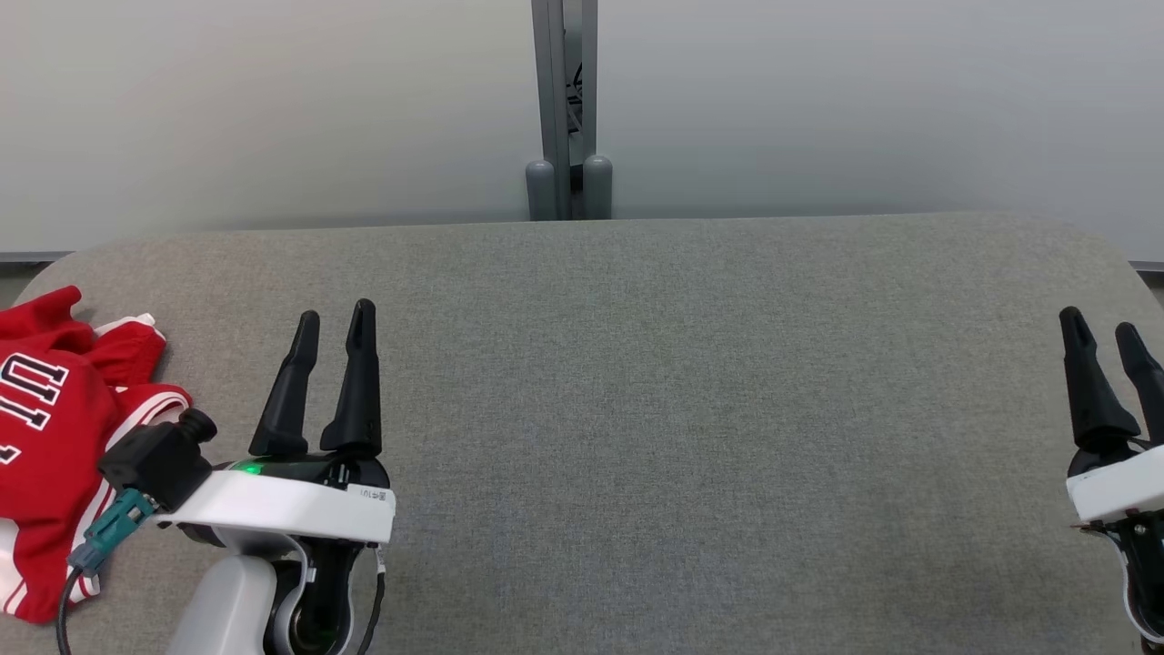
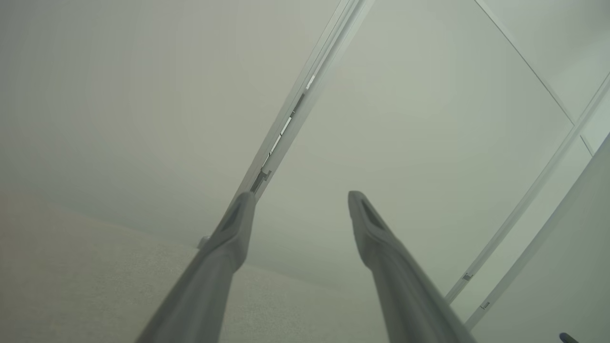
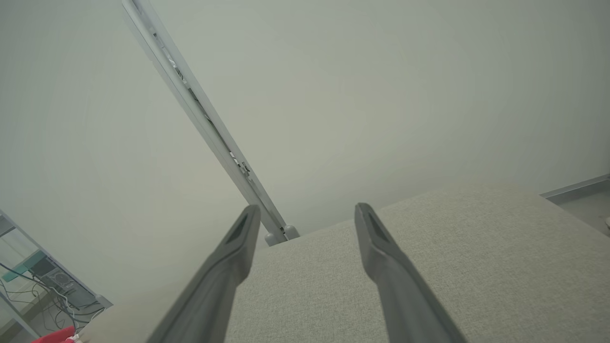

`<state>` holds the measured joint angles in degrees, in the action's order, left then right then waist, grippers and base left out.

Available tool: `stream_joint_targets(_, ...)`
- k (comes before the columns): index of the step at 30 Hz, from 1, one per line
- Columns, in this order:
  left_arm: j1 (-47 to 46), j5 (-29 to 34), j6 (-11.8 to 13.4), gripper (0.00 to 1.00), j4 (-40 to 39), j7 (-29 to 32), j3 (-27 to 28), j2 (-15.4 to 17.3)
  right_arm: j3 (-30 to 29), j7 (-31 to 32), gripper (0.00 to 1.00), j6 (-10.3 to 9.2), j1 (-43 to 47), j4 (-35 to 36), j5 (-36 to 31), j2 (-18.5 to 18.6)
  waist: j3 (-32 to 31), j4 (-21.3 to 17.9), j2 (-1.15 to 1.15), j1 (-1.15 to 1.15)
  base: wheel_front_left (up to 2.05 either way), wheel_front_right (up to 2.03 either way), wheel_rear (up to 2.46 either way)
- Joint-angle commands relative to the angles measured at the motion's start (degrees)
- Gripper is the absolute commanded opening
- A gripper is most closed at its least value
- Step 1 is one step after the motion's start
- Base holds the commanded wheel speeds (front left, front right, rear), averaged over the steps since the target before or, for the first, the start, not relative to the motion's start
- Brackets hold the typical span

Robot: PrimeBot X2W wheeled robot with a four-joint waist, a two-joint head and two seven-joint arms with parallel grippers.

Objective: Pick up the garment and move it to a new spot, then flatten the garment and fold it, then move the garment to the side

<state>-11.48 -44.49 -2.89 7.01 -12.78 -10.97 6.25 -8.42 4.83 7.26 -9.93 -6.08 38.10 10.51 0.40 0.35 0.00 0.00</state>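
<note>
One crumpled garment point(image 1: 55, 437) beside left gripper point(image 1: 336, 311)

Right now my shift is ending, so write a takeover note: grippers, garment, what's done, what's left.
Left gripper: open, empty, over the table beside the garment.
Right gripper: open, empty, at the table's right edge.
Garment: red, crumpled in a heap at the table's left edge.
Done: nothing evident; it is neither flat nor folded.
Left: pick up, move, flatten, fold, set aside.
</note>
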Motion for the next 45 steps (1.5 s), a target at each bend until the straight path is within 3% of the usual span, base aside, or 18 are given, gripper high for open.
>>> stream_joint_targets(1,-0.2,2.7,0.5,1.00,-1.6,0.6,0.5,0.4,1.1,-0.9,1.00,0.26,-0.2,1.5,-2.1,0.9,0.0,0.0,0.00,0.00,0.00,0.00,0.00)
stream_joint_targets(11,2.1,10.9,2.1,1.00,-3.1,5.1,1.8,1.2,4.5,-2.3,1.00,0.28,1.8,2.2,-9.0,0.0,-0.2,0.1,0.00,0.00,0.00,0.00,0.00)
stream_joint_targets(27,4.9,20.3,4.8,1.00,-3.9,7.4,4.2,1.6,5.8,-7.8,1.00,0.29,5.2,1.9,-20.5,-2.9,-0.5,0.2,0.00,0.00,0.00,0.00,0.00)
stream_joint_targets(45,7.5,28.5,6.7,1.00,-3.9,10.1,6.2,1.6,6.7,-10.9,1.00,0.31,8.1,2.8,-27.7,-5.5,-1.0,0.4,0.00,0.00,0.00,0.00,0.00)
